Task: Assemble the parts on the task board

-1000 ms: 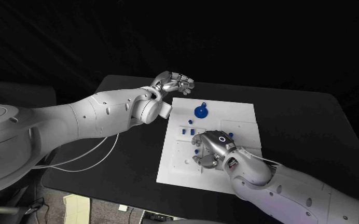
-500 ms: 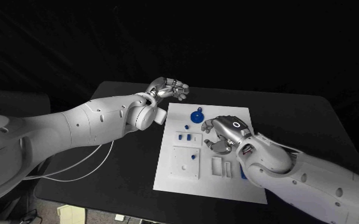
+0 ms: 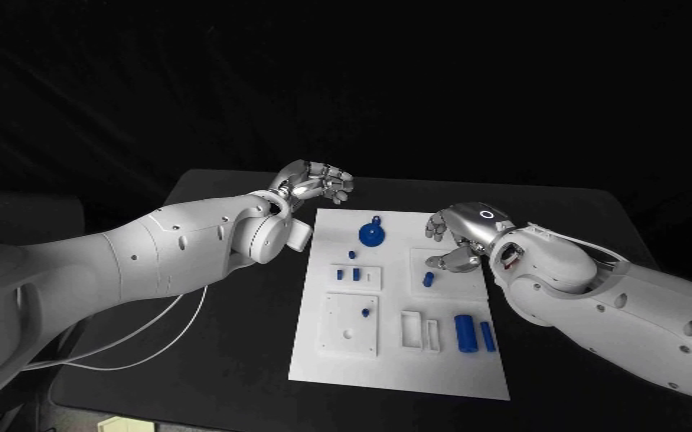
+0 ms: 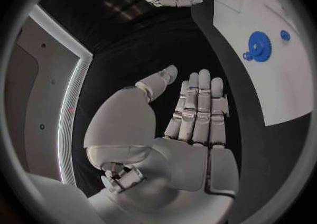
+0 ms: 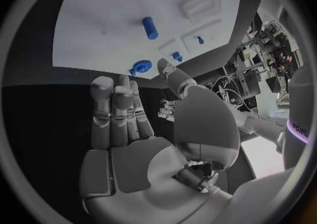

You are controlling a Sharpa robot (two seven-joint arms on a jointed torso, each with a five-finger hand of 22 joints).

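A black table [image 3: 570, 212] with a white board of blue parts on it and both arms over it, filling the lower half of the frame, plus a thin white cable [image 3: 137, 337] looping across its lower-left corner.

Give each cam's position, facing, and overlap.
Head: above, looking down at the board; both arms, left hand, right hand.
Left wrist: behind the left hand, facing the board edge and gear.
Right wrist: behind the right hand, facing the board.
Shared: the gear shows in all three.
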